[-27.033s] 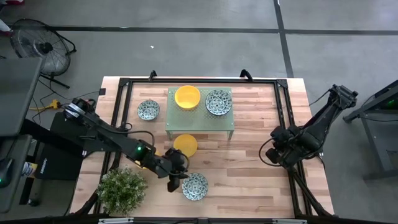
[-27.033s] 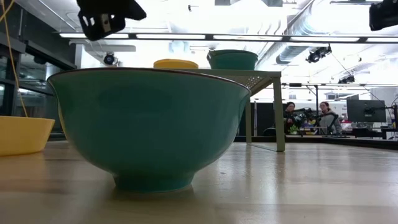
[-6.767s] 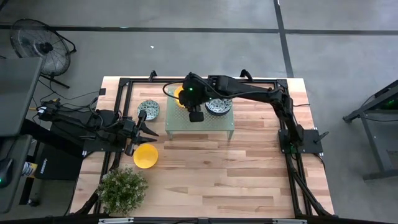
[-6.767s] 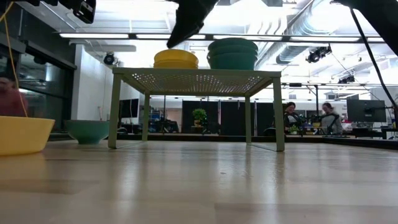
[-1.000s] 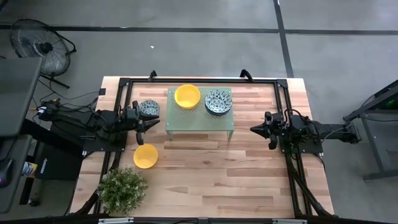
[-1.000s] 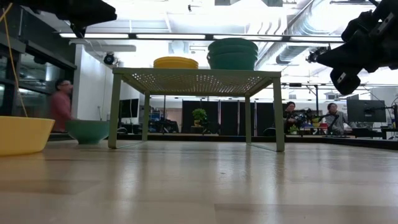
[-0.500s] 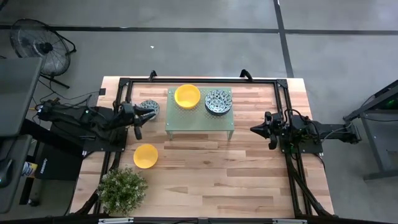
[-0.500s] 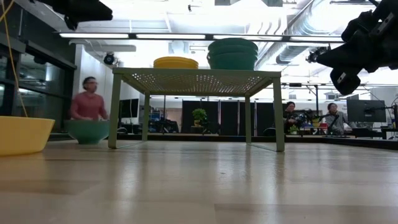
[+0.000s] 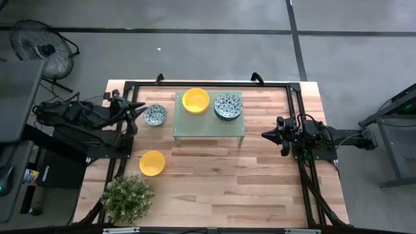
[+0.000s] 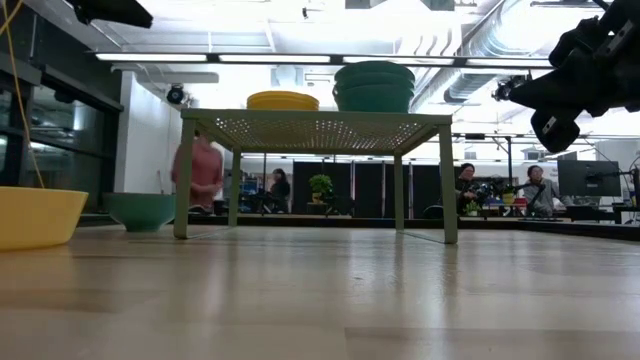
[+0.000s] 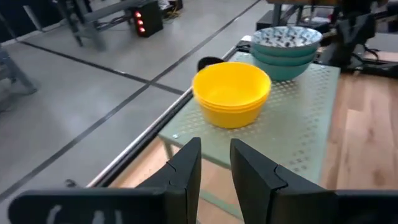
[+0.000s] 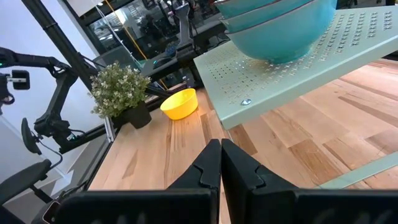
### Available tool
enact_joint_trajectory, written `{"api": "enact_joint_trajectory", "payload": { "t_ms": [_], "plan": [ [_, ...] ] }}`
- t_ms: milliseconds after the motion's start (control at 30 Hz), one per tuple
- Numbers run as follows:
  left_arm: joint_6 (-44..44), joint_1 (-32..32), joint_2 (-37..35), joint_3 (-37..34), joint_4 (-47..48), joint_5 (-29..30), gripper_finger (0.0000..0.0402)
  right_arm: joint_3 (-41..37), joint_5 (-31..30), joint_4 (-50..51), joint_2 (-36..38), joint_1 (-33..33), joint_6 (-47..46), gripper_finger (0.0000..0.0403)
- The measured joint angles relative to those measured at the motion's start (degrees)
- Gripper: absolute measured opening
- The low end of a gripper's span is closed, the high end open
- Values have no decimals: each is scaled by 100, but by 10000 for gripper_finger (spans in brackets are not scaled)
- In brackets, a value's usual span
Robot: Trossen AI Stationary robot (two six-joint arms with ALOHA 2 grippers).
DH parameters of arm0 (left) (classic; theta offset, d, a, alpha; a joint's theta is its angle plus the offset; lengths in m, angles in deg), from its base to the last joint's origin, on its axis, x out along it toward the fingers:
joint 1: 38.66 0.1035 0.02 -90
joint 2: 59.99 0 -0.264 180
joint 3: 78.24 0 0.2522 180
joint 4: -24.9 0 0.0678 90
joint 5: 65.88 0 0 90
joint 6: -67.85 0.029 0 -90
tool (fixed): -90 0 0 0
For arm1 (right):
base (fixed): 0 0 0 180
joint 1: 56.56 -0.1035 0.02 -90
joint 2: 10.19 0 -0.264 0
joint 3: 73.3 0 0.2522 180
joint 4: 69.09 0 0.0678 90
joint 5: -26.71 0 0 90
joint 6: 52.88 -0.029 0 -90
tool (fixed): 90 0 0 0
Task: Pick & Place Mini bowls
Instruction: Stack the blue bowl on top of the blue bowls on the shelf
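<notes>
Nearest the low camera, a single yellow bowl (image 10: 35,215) is sitting on the wooden table (image 9: 260,182), with the potted plant (image 9: 127,197) beside it toward the front left corner. Farther back, one patterned bowl (image 9: 155,115) is resting on the table just left of the pale green perforated stand (image 9: 208,125). On the stand, a stack of yellow bowls (image 9: 195,100) and a stack of patterned bowls (image 9: 228,106) are standing side by side.

The left gripper (image 9: 133,112) is hanging raised beside the lone patterned bowl, empty, its fingers (image 11: 186,163) slightly parted. The right gripper (image 9: 276,134) is waiting at the table's right edge, fingers closed together on nothing.

The step in hand is probably collecting that patterned bowl for its stack. To do it well, the left gripper should be opening wider, lowering over the near rim so one finger goes inside and one outside, clamping firmly, then lifting straight up clear of the stand's edge before moving across. Beyond the table, people are showing in the room.
</notes>
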Motion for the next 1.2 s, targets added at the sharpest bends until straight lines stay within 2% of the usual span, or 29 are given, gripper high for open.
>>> {"api": "enact_joint_trajectory", "payload": {
  "t_ms": [133, 267, 600, 700, 767, 933, 1200],
  "plan": [
    [-2, 0, -2, 299, 434, 154, 83, 0, -1, -3, 0, 0, 0, 0],
    [92, 0, 9, 488, 431, 126, 83, 0, -2, -3, 0, 0, 0, 0],
    [1068, 11, 586, 501, -523, -368, 83, 0, -2, -7, 0, 0, 0, 0],
    [1326, 262, 680, 498, -905, -674, 83, 0, -2, -7, 0, -1, 0, 0],
    [1590, 569, 764, 498, -1343, -1071, 83, 0, -2, -7, 0, -1, 0, 0],
    [2314, 1625, 1054, 498, -2342, -2597, 83, 0, -2, -7, 0, 0, 0, 0],
    [2365, 3805, 1751, 535, -2448, -5005, 83, 0, -2, -9, 0, 0, 0, 0]
  ]
}}
